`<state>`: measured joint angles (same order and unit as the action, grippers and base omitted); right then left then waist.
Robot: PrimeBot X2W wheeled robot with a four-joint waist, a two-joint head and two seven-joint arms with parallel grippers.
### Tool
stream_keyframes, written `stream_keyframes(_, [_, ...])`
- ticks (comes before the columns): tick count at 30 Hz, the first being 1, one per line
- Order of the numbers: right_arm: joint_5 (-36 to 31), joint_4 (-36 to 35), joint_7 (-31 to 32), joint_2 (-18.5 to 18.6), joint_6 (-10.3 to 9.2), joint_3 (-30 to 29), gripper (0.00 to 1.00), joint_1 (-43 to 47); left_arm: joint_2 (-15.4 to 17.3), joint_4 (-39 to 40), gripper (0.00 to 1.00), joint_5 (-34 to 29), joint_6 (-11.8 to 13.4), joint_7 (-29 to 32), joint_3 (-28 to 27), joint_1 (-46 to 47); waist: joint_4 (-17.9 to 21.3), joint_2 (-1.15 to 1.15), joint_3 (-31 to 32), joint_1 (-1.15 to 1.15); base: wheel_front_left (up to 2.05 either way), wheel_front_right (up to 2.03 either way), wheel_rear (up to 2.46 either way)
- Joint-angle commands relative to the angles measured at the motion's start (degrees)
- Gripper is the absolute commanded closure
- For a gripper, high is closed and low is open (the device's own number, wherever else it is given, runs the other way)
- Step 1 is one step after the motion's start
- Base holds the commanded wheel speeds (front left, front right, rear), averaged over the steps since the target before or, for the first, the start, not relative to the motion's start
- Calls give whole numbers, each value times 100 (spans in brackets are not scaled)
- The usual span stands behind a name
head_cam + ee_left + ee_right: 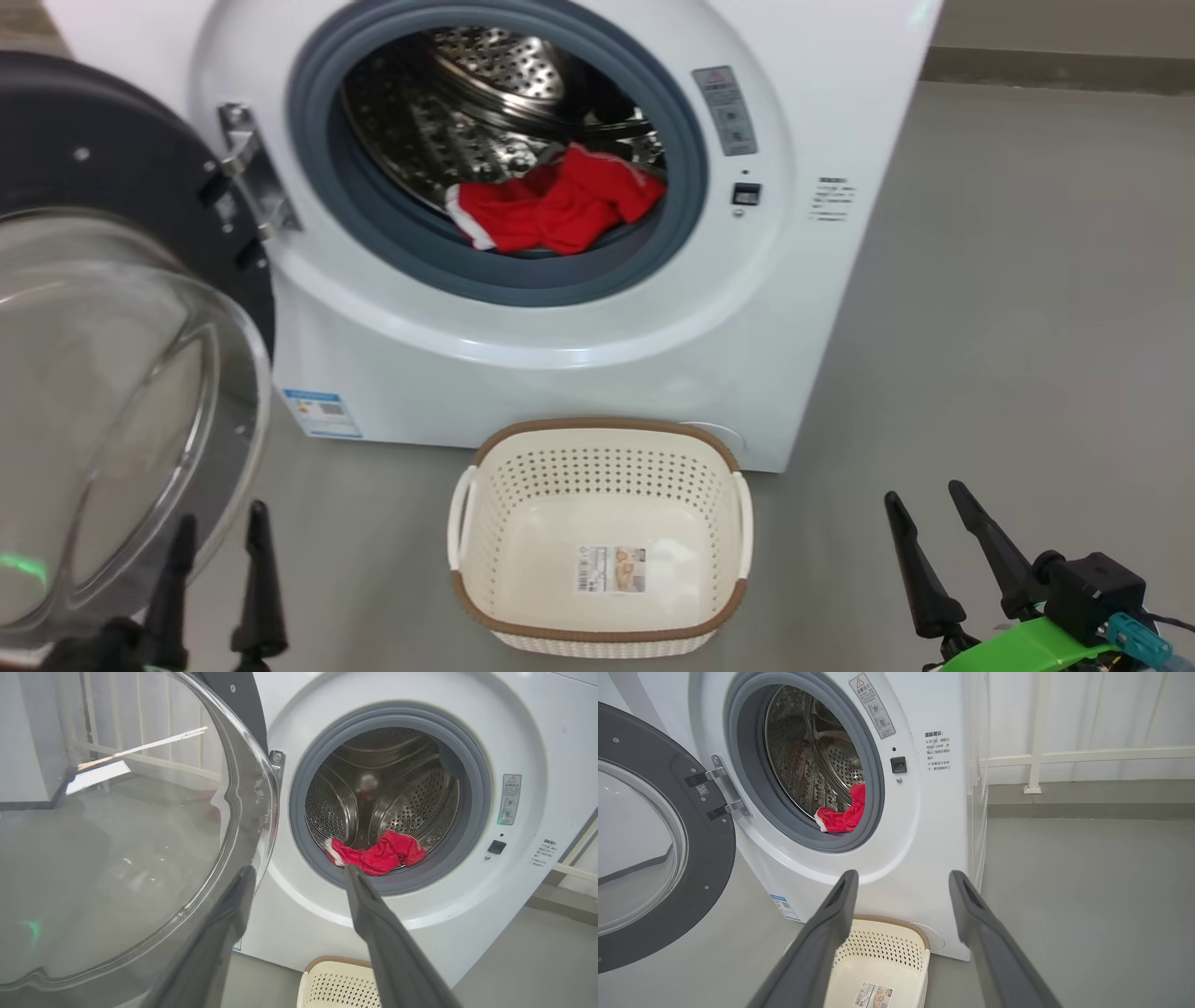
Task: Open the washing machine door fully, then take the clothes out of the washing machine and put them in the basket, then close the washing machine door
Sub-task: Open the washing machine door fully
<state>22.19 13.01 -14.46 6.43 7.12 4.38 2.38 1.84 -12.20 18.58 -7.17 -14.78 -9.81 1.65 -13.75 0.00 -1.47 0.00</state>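
Glossy black-rimmed round glass door point(112, 140) hangs wide, fully open I think. Bright red fabric clothes point(555, 210) lie low inside the big white washing machine point(560, 373), with the cream perforated plastic basket point(597, 425) empty below. Both spread and holding nothing: left gripper point(222, 513), right gripper point(922, 490). Next: reach in, pinch the pile.

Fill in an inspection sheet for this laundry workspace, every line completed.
Surface: smooth grey floor.
Job's things: washing machine door stands open at the left; red clothes lie at the front of the drum inside the washing machine; basket sits on the floor before it, holding only its paper label.
Clutter: nothing seen.
Hands: left hand open, low beside the door's glass; right hand open, holding nothing.
Cables: thin dark lead and teal connector at the right wrist.
Surroundings: white railing beyond the machine.
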Motion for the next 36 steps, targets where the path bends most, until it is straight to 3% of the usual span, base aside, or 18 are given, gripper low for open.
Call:
stream_keyframes(1, [77,-167,-54,63,36,69,0,-80,105,179,0,3,-32,-22,-56,-5,267,0,-63,0,0,0,0])
stream_keyframes(22, [148,-215,-54,121,36,-227,0,-221,134,367,0,127,-32,-22,743,21,1360,0,-267,0,0,0,0])
stream_keyframes(36, [142,-227,-54,100,36,-364,0,-173,157,561,0,88,-32,-22,824,14,1618,0,-289,0,0,0,0])
